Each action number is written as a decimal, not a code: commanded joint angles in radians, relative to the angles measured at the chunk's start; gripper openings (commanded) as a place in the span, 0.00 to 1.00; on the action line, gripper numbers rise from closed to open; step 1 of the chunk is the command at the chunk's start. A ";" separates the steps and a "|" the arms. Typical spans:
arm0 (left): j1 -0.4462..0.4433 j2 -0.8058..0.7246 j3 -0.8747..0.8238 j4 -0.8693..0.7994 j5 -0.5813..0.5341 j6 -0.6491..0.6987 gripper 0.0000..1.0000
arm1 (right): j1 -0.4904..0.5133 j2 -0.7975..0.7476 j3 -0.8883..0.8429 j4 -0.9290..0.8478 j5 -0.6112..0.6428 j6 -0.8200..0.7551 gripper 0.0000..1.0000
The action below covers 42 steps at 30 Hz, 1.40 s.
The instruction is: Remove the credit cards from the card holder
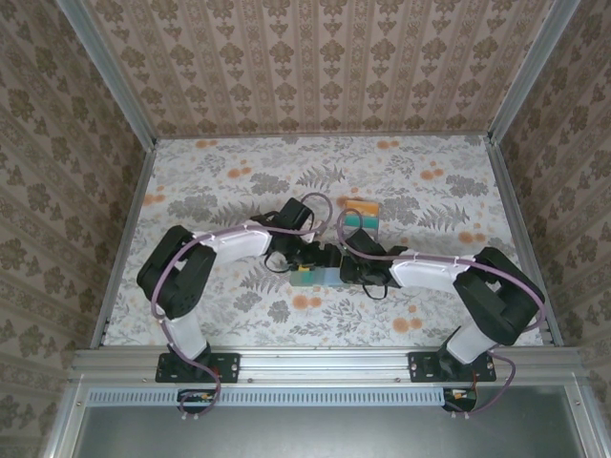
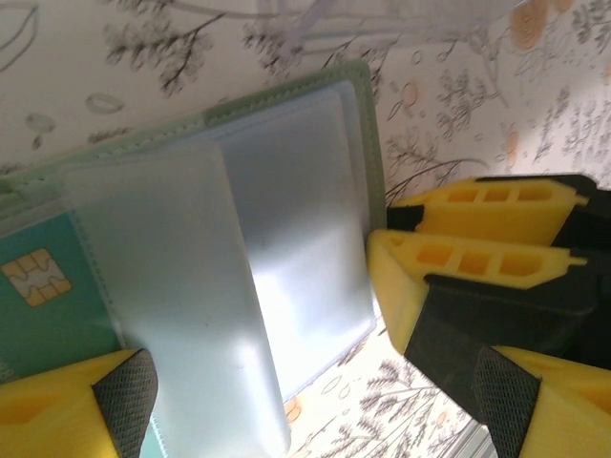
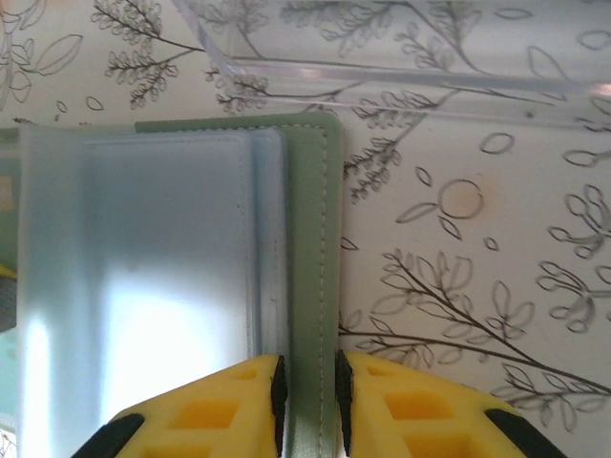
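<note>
now r gripper [image 3: 307,401] clamped on card holder [image 3: 310,239] edge; l gripper [image 2: 315,401] apart, teal card [image 2: 48,286] inside.

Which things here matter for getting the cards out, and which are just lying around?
Job: card holder; teal chip card in its sleeve; loose orange and teal cards; right gripper clamping the holder's edge.
Lying about: clear plastic piece, seemingly; floral table cover.

Lab test cell is indicated. Floral counter [image 1: 430,200] is boxed by alu. frame [image 1: 325,361] & wallpapered panels [image 1: 315,57].
</note>
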 commanded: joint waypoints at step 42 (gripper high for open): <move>0.169 -0.233 -0.173 0.026 -0.033 -0.044 0.83 | -0.002 -0.062 0.068 -0.094 0.026 -0.009 0.32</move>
